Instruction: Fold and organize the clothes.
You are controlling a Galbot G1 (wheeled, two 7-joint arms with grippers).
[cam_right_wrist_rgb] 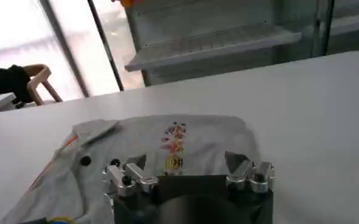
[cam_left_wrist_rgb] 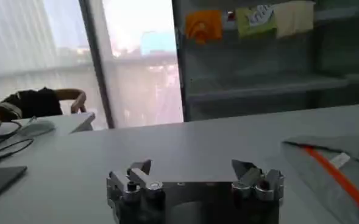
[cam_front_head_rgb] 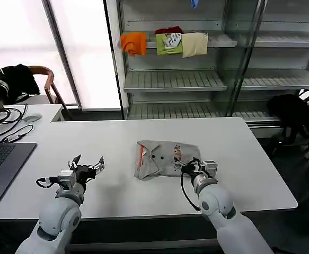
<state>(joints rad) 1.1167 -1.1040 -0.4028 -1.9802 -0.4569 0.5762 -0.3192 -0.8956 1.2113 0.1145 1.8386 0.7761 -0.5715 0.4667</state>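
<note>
The clothes, a light grey T-shirt [cam_front_head_rgb: 162, 157] with a small coloured print and a red neck accent, lies folded in a rough rectangle at the middle of the white table [cam_front_head_rgb: 117, 137]. My right gripper [cam_front_head_rgb: 194, 167] hangs open over the shirt's near right edge, nothing between its fingers; in the right wrist view the gripper [cam_right_wrist_rgb: 185, 163] is just above the T-shirt [cam_right_wrist_rgb: 167, 140] near the print. My left gripper [cam_front_head_rgb: 88, 164] stands open above bare table to the left of the shirt. In the left wrist view the gripper [cam_left_wrist_rgb: 191, 167] faces bare table, with the T-shirt's edge [cam_left_wrist_rgb: 331, 170] at the right.
A laptop [cam_front_head_rgb: 0, 164] and cables [cam_front_head_rgb: 3, 116] lie at the table's left end. Behind the table stands a metal shelf [cam_front_head_rgb: 175, 79] with orange, green and cream folded garments [cam_front_head_rgb: 165, 42]. A chair with a black garment [cam_front_head_rgb: 16, 82] is at far left.
</note>
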